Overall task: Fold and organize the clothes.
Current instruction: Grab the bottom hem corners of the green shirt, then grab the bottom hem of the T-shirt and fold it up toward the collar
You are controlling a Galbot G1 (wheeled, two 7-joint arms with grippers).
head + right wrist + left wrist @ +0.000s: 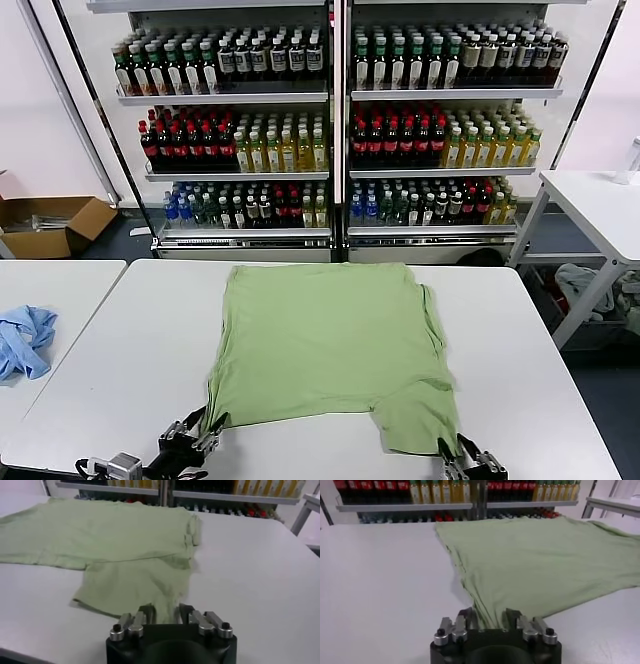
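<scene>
1. Polo shirt point(330, 345) lies flat mid-frame on the bench point(120, 350); left gripper point(490, 626) and right gripper point(166, 615) jaws apparently closing on a near corner and the near sleeve.
2. Thin pinch: a corner could slip free on lifting.

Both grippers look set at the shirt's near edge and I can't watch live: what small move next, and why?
Probably lift both together and carry the near edge toward the far one. The left gripper has a near corner of the green shirt between its fingers, the right gripper the near sleeve, and the shirt lies flat on the table.
</scene>
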